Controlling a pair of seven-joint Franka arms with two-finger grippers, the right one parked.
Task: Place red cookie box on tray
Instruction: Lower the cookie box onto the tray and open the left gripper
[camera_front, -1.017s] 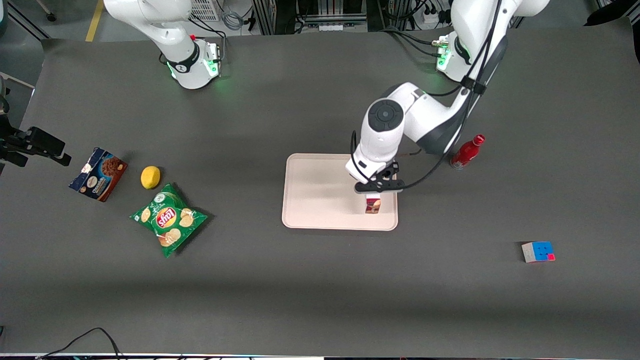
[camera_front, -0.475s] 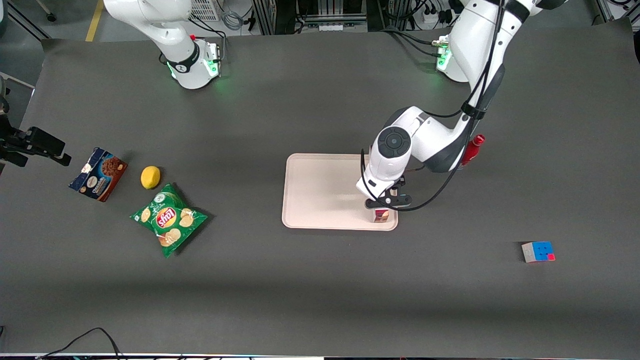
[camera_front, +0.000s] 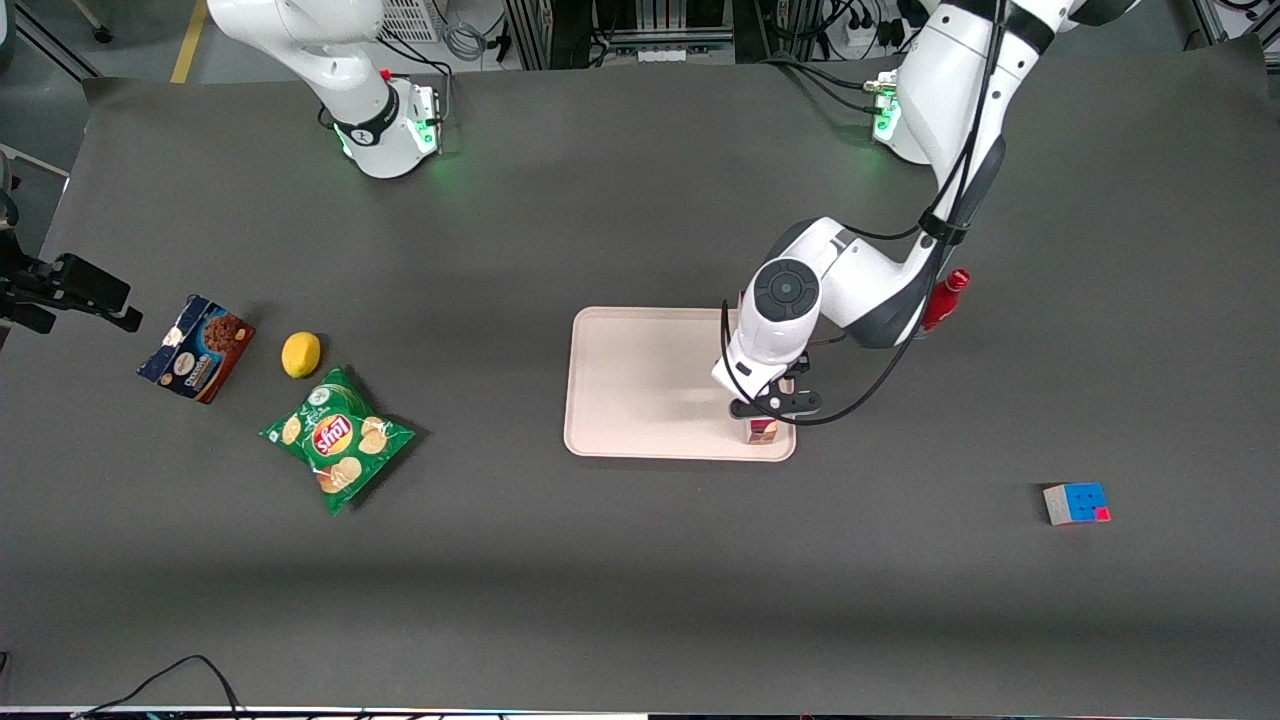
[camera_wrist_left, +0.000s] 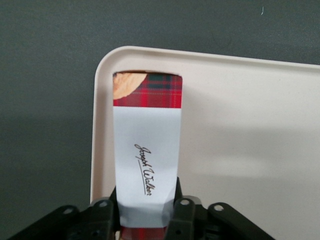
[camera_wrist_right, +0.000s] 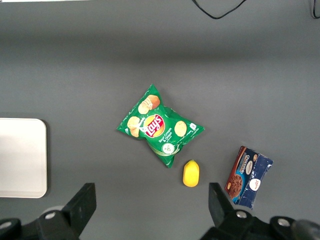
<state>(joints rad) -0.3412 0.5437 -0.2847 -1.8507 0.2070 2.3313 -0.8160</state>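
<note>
Grasping the red cookie box (camera_wrist_left: 146, 150) upright, the gripper (camera_wrist_left: 142, 216) holds it on the tray (camera_wrist_left: 240, 150) near a corner.

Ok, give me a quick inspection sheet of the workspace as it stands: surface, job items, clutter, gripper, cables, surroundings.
Surface: dark grey table mat, flat.
Job's things: long red plaid cookie box held upright, its lower end inside a corner of the large pale pink tray; whether it touches the tray floor cannot be told.
Clutter: small red bottle beside the working arm; multicoloured puzzle cube; toward the parked arm's end, green crisp bag, yellow lemon, blue-and-brown chocolate cookie box.
Grippers: left gripper above the tray corner, shut on the box's upper end.
Cables: black cable looping off the working arm's wrist.
Surroundings: racks and cabling past the table edge.
</note>
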